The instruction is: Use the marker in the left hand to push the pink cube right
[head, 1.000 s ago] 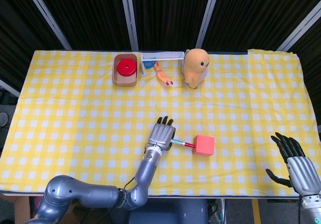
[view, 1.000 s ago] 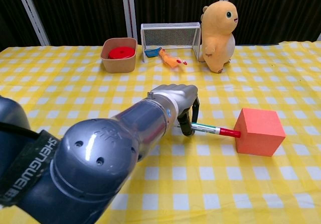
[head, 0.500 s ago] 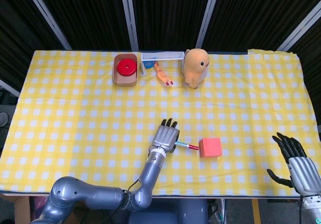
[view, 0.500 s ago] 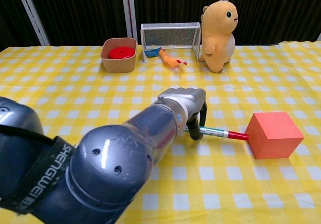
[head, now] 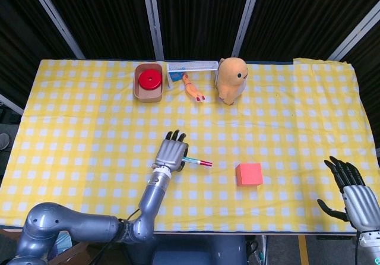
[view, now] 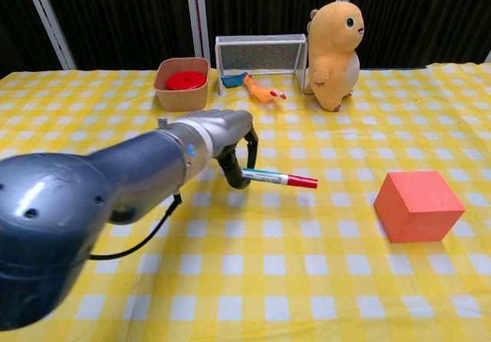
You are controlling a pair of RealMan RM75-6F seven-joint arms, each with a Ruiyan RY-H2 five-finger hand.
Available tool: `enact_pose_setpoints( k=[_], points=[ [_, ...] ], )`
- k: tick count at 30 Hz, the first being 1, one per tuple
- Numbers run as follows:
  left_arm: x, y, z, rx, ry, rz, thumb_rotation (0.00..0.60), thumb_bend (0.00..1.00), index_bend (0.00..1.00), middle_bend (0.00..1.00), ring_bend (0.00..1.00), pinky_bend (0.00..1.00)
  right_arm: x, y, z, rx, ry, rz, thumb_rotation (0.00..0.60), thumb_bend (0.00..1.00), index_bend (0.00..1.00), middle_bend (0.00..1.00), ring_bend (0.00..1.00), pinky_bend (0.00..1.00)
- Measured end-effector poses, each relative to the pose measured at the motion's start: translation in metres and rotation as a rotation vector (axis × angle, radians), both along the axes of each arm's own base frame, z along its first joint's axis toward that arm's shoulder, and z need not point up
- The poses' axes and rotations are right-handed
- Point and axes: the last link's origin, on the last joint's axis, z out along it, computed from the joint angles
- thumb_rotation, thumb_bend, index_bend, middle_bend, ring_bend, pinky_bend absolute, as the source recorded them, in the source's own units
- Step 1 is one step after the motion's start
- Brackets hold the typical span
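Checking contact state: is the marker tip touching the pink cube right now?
No, the marker in the left hand points at the pink cube, but bare checked cloth lies between tip and cube.

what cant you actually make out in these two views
- Right hand: head view, cut off by the bottom right corner; absent from the chest view.
- Marker: chest view, its rear end is hidden inside the left hand.
- Small toy by the mesh goal: head view, too small to identify.
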Motion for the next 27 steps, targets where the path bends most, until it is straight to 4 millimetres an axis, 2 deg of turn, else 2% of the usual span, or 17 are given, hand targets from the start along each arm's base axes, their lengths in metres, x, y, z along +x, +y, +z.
enact_pose_setpoints(
  k=[7, 15, 20, 27],
  points=[
    [-0.041, -0.002, 0.038, 0.02, 0.031, 0.016, 0.6, 0.48, 0.6, 0.11, 0.0, 0.08, 0.0, 0.0, -0.001, 0.002, 0.004, 0.002, 0.6, 0.32, 0.0, 0.0, 0.0, 0.0],
    [-0.107, -0.008, 0.07, 0.06, 0.067, 0.129, 0.6, 0.47, 0.59, 0.11, 0.0, 0.08, 0.001, -0.001, -0.002, 0.004, 0.014, 0.005, 0.6, 0.32, 0.0, 0.0, 0.0, 0.0],
    [-0.135, -0.01, 0.08, 0.076, 0.071, 0.184, 0.6, 0.47, 0.58, 0.11, 0.0, 0.08, 0.002, -0.002, -0.004, 0.004, 0.019, 0.009, 0.6, 0.32, 0.0, 0.0, 0.0, 0.0],
    [-0.16, -0.013, 0.089, 0.092, 0.059, 0.214, 0.6, 0.46, 0.56, 0.11, 0.0, 0.08, 0.003, -0.002, -0.006, 0.012, 0.019, 0.004, 0.6, 0.32, 0.0, 0.0, 0.0, 0.0]
  ],
)
